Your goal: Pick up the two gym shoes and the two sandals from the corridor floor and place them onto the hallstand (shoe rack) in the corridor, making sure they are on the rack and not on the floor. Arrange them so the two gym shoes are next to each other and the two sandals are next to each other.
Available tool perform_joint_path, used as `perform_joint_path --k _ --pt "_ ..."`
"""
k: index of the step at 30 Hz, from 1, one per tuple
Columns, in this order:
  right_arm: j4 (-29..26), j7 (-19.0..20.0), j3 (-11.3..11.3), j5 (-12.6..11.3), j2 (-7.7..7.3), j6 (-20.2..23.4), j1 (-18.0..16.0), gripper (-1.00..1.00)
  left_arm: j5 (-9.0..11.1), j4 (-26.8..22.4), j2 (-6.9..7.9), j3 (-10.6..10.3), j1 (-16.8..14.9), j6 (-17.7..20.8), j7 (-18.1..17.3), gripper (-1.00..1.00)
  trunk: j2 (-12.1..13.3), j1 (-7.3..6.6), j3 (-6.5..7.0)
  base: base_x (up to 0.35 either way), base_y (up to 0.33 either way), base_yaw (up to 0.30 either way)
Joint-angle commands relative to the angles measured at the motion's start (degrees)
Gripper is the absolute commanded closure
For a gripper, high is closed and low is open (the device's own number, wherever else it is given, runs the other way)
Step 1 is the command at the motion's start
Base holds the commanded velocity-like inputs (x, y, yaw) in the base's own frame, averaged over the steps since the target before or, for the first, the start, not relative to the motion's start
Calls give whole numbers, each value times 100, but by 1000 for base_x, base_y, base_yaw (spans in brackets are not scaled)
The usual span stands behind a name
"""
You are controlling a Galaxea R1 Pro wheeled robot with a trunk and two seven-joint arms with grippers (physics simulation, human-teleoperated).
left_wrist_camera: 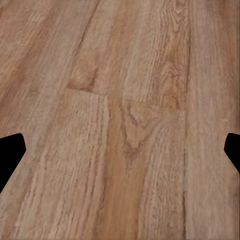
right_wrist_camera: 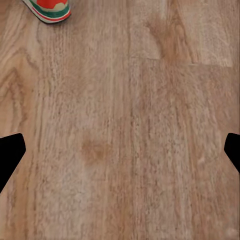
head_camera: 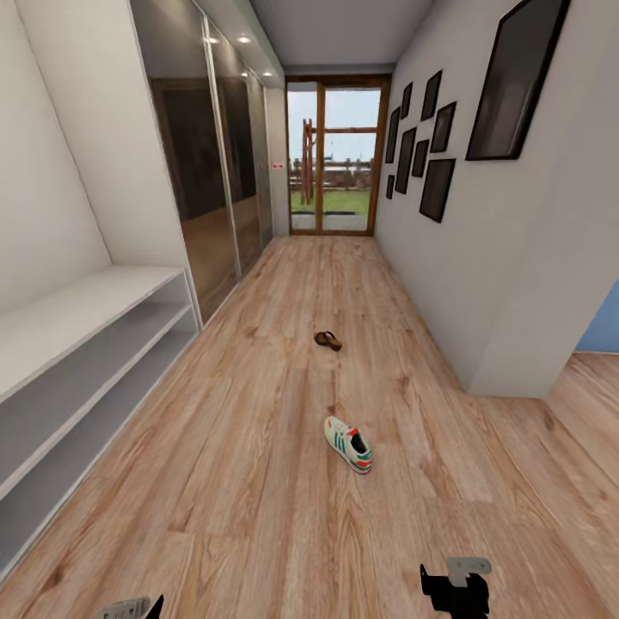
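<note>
One gym shoe [head_camera: 348, 444], white with teal stripes and a red-orange heel, lies on the wood-plank corridor floor [head_camera: 258, 481] ahead of me. Its heel [right_wrist_camera: 49, 9] shows in the right wrist view, some way beyond the fingers. Farther down the corridor lies one dark-brown sandal [head_camera: 327, 340]. The white-grey hallstand [head_camera: 77, 361] runs along the left wall, and the shelves I see hold nothing. My left gripper [left_wrist_camera: 120, 150] is open over bare planks. My right gripper [right_wrist_camera: 120, 150] is open too, with only floor between its fingers. The gripper bodies sit low in the head view, left [head_camera: 137, 609] and right [head_camera: 456, 589].
Mirrored sliding doors [head_camera: 215, 189] line the left wall past the hallstand. A glass door [head_camera: 334, 159] ends the corridor. Dark picture frames [head_camera: 430, 146] hang on the right wall, whose corner [head_camera: 516, 378] juts out, with a side opening [head_camera: 593, 378] behind it.
</note>
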Motion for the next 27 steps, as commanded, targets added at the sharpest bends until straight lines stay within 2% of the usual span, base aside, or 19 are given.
perform_joint_path --k 1,27 --pt "7 -19 -40 61 1 -16 -4 -100 60 6 0 12 -4 -1 -57 -100 -2 2 -5 279 -167 0" --pt "7 -28 -38 59 10 -16 -6 -100 51 14 1 12 -4 -1 -57 -100 -2 2 -5 277 -168 0"
